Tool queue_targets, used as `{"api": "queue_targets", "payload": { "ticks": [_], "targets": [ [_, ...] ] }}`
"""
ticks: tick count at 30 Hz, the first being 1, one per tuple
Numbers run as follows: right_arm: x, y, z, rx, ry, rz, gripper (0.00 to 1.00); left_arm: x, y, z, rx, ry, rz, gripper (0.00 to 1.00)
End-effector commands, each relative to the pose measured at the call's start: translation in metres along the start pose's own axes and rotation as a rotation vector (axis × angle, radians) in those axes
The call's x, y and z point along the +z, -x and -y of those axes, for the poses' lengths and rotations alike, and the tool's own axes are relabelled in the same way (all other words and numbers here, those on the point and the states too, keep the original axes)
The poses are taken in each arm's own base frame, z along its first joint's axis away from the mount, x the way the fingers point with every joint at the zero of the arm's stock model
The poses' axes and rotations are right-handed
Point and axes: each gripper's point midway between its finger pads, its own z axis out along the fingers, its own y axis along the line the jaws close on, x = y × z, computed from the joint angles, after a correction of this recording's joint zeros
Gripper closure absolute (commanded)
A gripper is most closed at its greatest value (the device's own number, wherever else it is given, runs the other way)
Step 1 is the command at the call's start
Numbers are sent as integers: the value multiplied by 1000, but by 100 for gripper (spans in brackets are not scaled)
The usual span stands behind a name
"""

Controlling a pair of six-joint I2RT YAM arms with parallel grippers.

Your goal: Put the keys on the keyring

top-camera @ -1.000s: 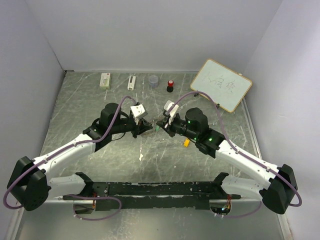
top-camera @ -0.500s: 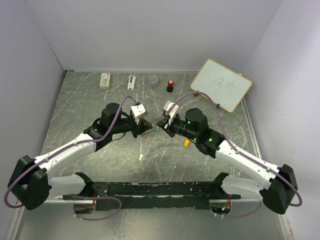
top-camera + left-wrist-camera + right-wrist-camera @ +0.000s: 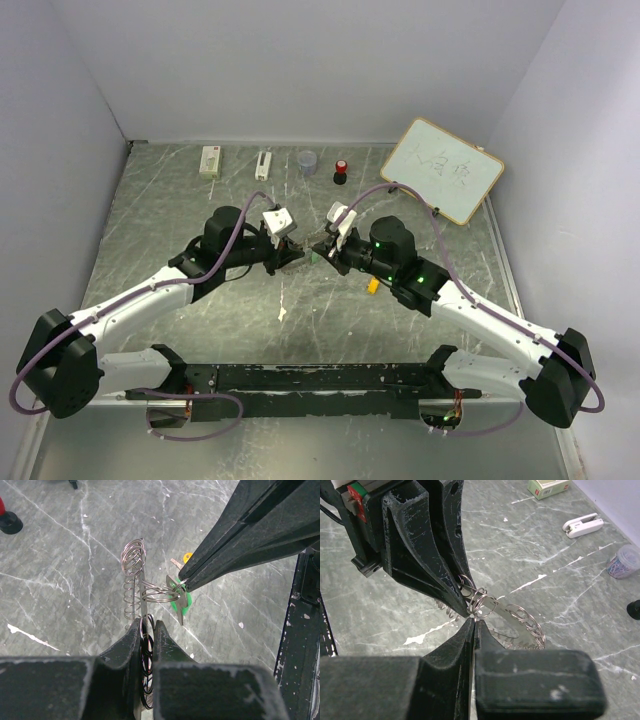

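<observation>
While the left gripper (image 3: 146,623) pinches the keyring (image 3: 133,575), jaws nearly closed, the right gripper (image 3: 473,621) is clamped tight on the green key's ring. The yellow key (image 3: 372,285) lies at its four o'clock.

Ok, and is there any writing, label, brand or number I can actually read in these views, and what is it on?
Whiteboard: dark handwritten marks, too blurred to read.
Small white box: red print on its top, too small to read in either view that shows it.
No other text, number or sign is visible.
</observation>
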Motion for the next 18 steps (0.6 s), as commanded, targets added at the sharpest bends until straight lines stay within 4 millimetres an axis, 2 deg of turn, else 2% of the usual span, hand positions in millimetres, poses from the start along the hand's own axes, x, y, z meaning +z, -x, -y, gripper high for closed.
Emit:
{"api": "queue_targets", "payload": {
  "ticks": [1, 16, 17, 18],
  "targets": [
    [-4, 21, -1, -4, 4, 41, 100, 2, 25, -3, 43, 14, 63, 93],
    [-8, 30, 6, 1, -39, 46, 100, 8, 7, -10, 30, 49, 33, 93],
    [-8, 30, 7, 0, -44, 45, 100, 8, 6, -10, 28, 51, 32, 93],
    [-8, 31, 9, 0, -51, 46, 100, 9, 4, -12, 21, 59, 28, 87]
  ]
}}
